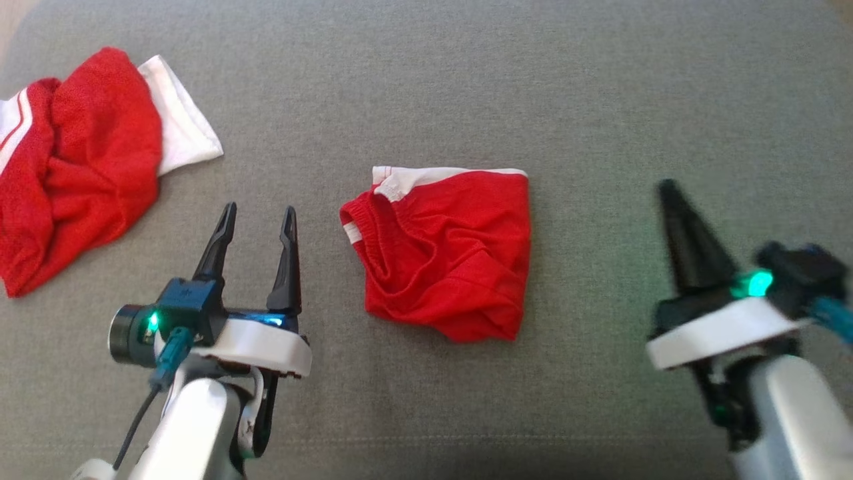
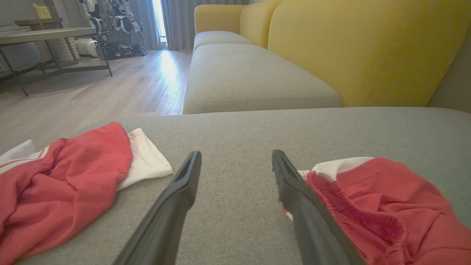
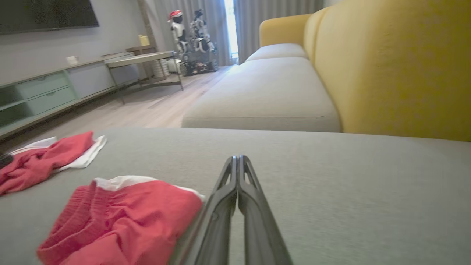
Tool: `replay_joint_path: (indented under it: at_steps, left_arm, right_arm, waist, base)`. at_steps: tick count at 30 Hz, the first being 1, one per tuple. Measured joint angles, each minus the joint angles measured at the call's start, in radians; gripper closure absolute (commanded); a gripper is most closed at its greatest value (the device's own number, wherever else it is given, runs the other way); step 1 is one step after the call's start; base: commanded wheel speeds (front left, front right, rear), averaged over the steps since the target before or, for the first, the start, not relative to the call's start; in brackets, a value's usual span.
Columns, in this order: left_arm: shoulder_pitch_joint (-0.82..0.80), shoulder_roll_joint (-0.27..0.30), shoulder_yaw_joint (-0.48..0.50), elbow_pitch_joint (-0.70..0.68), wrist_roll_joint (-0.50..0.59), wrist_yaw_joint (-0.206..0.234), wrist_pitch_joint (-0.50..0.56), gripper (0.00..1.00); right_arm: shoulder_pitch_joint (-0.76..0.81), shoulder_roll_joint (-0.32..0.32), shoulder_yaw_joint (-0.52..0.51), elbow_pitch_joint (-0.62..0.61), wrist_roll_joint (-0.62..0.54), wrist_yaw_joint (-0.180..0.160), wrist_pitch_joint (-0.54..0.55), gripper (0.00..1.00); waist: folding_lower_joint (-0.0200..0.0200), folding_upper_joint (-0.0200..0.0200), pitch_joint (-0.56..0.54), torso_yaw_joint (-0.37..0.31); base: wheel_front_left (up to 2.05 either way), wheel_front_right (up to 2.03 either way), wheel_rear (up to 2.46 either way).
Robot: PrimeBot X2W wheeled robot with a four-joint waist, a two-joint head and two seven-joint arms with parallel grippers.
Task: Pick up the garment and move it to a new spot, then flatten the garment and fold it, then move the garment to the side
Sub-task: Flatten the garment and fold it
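Garment: red shorts [image 1: 443, 250], folded into a compact block, lying between the two claws and touching neither.
Left claw [image 1: 259, 209]: spread wide, empty, shorts just off its right finger.
Right claw [image 1: 668, 190]: fingers pressed together, empty, shorts well to its left.
Surface: grey cushion [image 1: 600, 100].
Other cloth: crumpled red-and-white heap [image 1: 80, 160], left of the left claw.
Progress: flattening and folding apparently done; shifting aside not yet done.

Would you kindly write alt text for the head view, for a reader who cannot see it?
A folded red fabric garment with white trim lies mid-frame on a grey fabric surface, between the open left gripper and the shut, blurred right gripper. A crumpled red-and-white garment lies at upper left.
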Motion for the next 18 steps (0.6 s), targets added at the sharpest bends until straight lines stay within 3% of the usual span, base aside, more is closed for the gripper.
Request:
replay_joint_path:
  at_steps: [9,18]
  left_arm:
    - [-0.035,-0.003,-0.018,0.001,0.0,-0.005,0.0,0.0]
    - [-0.042,-0.018,-0.031,0.012,0.0,-0.009,-0.002,0.0]
  right_arm:
    - [-0.161,0.011,0.313,0.132,0.041,0.0,0.021,1.0]
    - [-0.214,0.012,0.45,0.324,0.096,0.0,0.078,1.0]
  waist:
    - [0.0,0.0,0.027,0.035]
    - [0.0,0.0,0.046,0.079]
  base:
    - [0.0,0.0,0.0]
    - [0.0,0.0,0.0]
